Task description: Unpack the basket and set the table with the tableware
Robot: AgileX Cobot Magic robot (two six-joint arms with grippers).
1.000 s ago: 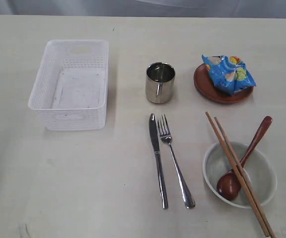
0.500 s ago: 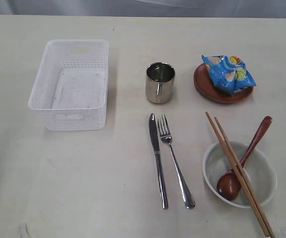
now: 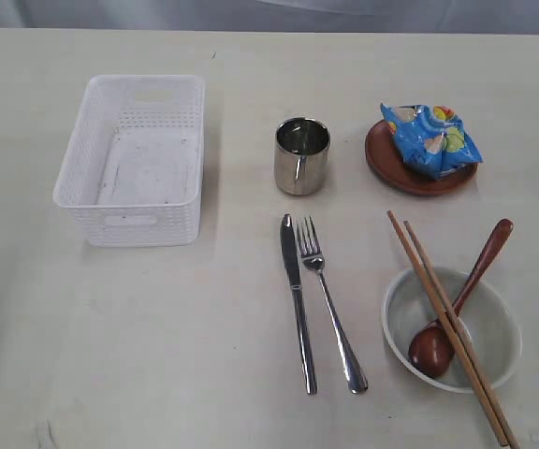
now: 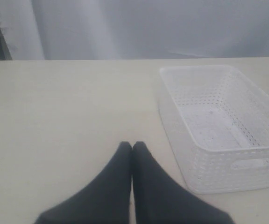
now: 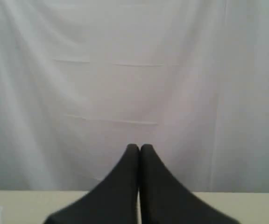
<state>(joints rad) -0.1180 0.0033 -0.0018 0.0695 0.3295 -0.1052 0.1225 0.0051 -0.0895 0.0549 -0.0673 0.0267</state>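
Observation:
The white lattice basket [image 3: 134, 159] stands empty on the left of the cream table [image 3: 185, 355]; the left wrist view shows the basket [image 4: 218, 126] too. A steel cup [image 3: 301, 155] stands mid-table, with a knife [image 3: 298, 299] and fork [image 3: 330, 304] side by side in front of it. The brown plate [image 3: 391, 170] sits at the right. The whitish bowl [image 3: 494, 341] holds the wooden spoon [image 3: 457, 309], and the chopsticks [image 3: 447, 323] lie across it. Both grippers are out of the exterior view. My left gripper [image 4: 132, 145] is shut and empty beside the basket. My right gripper [image 5: 139, 148] is shut, facing a curtain.
A blue snack packet [image 3: 430, 138] lies on the brown plate. A pale curtain [image 5: 134, 70] hangs behind the table's far edge [image 4: 78, 59].

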